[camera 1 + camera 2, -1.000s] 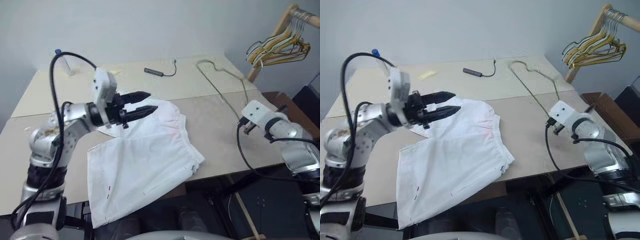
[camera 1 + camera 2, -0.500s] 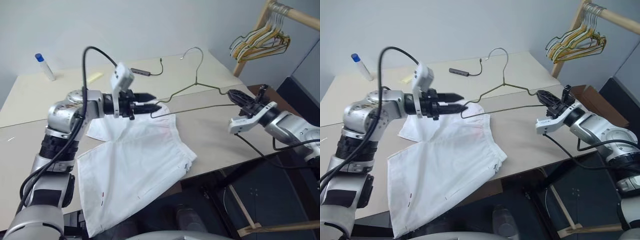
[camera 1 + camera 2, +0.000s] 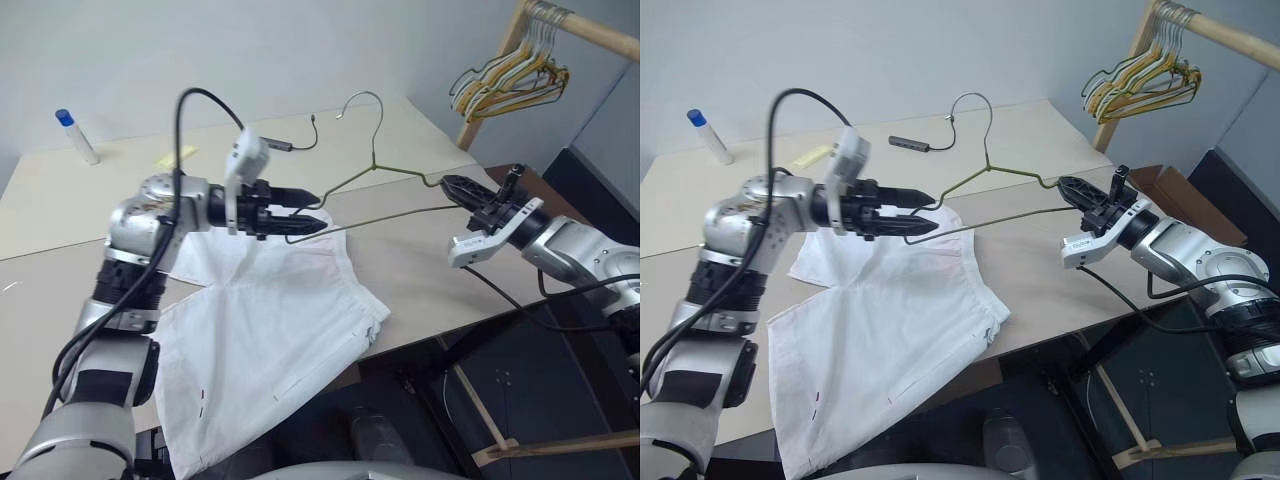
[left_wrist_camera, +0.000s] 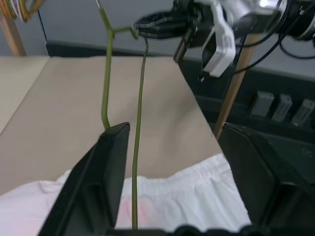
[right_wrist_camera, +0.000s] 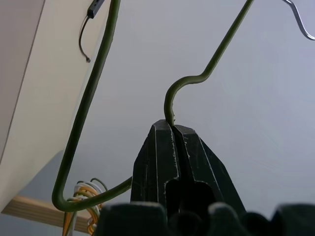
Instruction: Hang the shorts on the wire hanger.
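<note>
Left eye view has the right gripper (image 3: 452, 185) pinching one shoulder end of the hanger (image 3: 385, 190), fingers pressed tight on the wire, so the frame is carried in the air above the tabletop (image 3: 420, 250) with its hook (image 3: 358, 100) up and its other end reaching toward the left arm. That grip seems chosen to leave the far end free. The right wrist view bears it out: the two black fingers (image 5: 197, 152) meet on the bent wire, no gap between them.

At the free end the left gripper (image 3: 310, 210) has its jaws spread wide. In the left wrist view the bottom wire runs between the fingers (image 4: 110, 162) and the sloping arm comes down to the tip of one of them; neither finger clamps the wire, so the hanger hangs from the right gripper alone.

Below, the shorts (image 3: 270, 330) lie flat on the tabletop's near edge, one leg drooping over it, waistband just under the left gripper. They are not yet on the hanger. With the wire's free end hovering over the waistband, the next step is probably to close the left gripper on that end; thin fabric may bunch or slide off the edge.
</note>
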`<control>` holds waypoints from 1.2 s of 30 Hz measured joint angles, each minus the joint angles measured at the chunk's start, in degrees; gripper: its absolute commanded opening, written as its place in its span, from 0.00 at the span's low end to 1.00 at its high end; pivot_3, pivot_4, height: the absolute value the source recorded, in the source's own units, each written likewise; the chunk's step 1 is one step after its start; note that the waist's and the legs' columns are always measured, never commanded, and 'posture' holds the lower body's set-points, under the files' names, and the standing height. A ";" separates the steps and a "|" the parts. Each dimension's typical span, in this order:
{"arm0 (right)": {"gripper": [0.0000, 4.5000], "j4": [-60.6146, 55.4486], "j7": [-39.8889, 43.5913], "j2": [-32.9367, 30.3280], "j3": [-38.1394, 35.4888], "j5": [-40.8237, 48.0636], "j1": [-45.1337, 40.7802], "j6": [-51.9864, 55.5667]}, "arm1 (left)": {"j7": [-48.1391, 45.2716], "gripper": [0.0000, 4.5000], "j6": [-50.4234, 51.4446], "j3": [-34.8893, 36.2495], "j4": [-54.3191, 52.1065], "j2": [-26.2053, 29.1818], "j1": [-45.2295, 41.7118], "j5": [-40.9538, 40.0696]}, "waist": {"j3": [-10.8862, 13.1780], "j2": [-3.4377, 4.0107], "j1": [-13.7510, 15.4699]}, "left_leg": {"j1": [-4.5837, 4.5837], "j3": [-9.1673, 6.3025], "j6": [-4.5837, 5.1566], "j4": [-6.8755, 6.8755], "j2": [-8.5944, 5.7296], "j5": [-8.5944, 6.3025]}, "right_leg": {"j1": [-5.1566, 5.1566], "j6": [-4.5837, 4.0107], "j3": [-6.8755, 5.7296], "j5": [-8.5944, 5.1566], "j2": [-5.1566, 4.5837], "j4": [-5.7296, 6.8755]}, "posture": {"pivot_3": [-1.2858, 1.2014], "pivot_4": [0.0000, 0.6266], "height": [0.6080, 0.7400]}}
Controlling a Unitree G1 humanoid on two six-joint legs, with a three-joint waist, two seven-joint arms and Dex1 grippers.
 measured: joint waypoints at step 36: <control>0.46 -0.54 7.55 -0.98 -1.81 11.66 -0.67 -12.57 | 3.32 0.00 -6.50 -6.84 8.71 -0.61 0.80 15.83 | 0.00 0.00 -0.49 | 0.00 0.01 0.10 0.03 -0.03 -0.05 | 0.07 0.10 0.05 0.15 -0.04 -0.09 | 0.46 0.00 1.00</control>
